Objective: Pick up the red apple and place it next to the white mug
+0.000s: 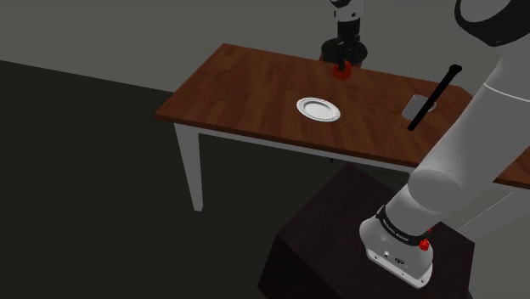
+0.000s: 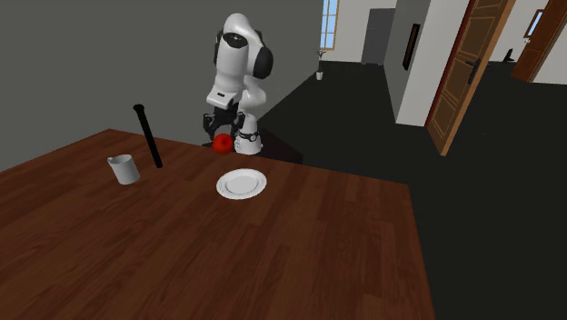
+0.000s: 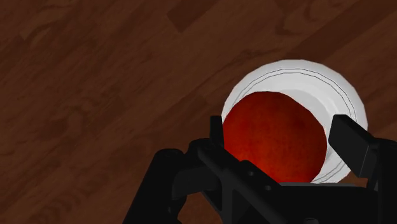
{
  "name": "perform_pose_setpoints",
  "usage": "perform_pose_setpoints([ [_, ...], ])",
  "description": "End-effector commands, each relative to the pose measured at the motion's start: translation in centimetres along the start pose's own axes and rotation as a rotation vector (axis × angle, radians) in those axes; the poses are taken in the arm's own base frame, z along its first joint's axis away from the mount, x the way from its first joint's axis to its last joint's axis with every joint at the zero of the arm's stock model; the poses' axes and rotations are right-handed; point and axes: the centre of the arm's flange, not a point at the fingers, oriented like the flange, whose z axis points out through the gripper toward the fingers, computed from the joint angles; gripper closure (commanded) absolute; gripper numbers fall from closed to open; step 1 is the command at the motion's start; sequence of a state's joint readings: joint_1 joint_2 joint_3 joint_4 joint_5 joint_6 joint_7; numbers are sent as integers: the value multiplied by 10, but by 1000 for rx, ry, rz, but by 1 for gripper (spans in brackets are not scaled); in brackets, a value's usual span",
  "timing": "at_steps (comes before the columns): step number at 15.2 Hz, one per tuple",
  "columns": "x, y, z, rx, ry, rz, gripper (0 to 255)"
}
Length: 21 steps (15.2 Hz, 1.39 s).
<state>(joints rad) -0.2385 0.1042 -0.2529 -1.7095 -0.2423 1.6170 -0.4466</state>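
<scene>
The red apple (image 3: 273, 137) sits clasped between my gripper's (image 3: 283, 135) two black fingers (image 3: 348, 139), held up in the air. Straight beneath it lies a small white plate (image 3: 337, 89) on the brown wooden table (image 3: 95, 95). In the shoulder view the gripper (image 1: 342, 64) hangs above the plate with the apple (image 1: 343, 72) under it. The pale grey mug (image 1: 418, 106) stands to that view's right of the plate. In the second exterior view the apple (image 2: 223, 143) floats above the plate (image 2: 243, 185), and the mug (image 2: 123, 169) is off to the left.
A long black rod (image 2: 148, 136) leans upright just beside the mug, between it and the plate; in the shoulder view the rod (image 1: 433, 98) crosses over the mug. The dark stand (image 1: 340, 246) is close to the table's near edge. Bare wood (image 2: 300, 245) stretches around the plate.
</scene>
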Motion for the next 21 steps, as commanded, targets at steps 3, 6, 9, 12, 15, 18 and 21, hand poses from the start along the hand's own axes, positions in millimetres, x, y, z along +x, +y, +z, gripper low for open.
perform_pose_setpoints([
  [3,-37,36,16,0,0,-1,255],
  [6,-64,62,28,0,0,-1,255],
  [9,-91,88,41,0,0,-1,255],
  [12,-118,115,53,0,0,-1,255],
  [15,-145,141,65,0,0,-1,255],
  [18,-171,167,78,0,0,-1,255],
  [21,-198,194,90,0,0,-1,255],
])
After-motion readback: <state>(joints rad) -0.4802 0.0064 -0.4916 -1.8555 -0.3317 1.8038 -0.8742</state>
